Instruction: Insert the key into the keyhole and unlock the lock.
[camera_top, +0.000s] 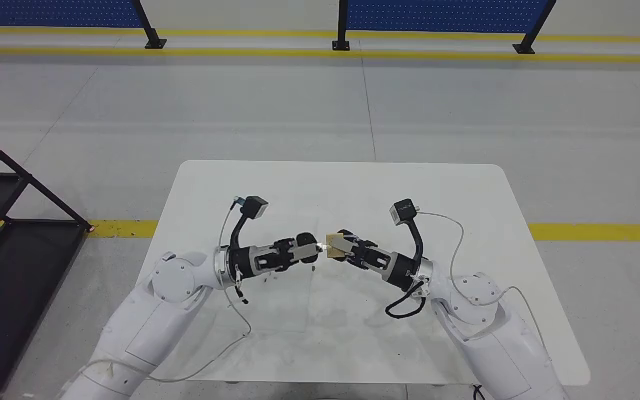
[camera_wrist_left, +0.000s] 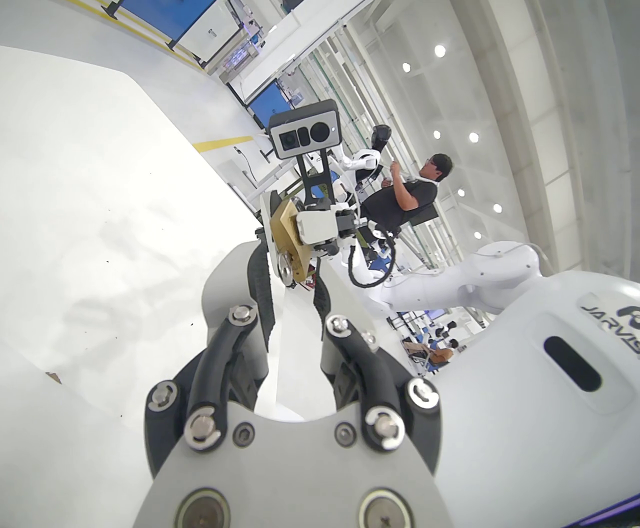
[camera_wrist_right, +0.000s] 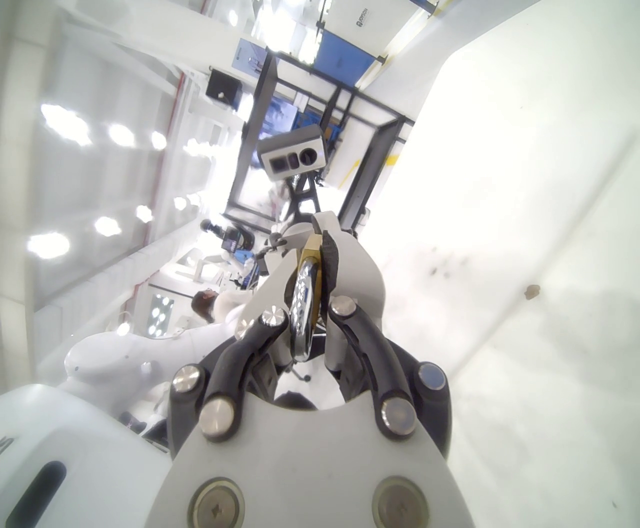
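Holds the lock (camera_wrist_right: 305, 295) clamped in the right gripper (camera_wrist_right: 320, 250), just beside the parted left gripper (camera_wrist_left: 290, 280), above the middle of the table (camera_top: 400, 190), well away from every edge.

Held above the middle of the worktop (camera_top: 450, 200): padlock (camera_top: 336, 246) clamped in the right hand (camera_top: 345, 248), left hand (camera_top: 313, 248) just beside it, to its left.
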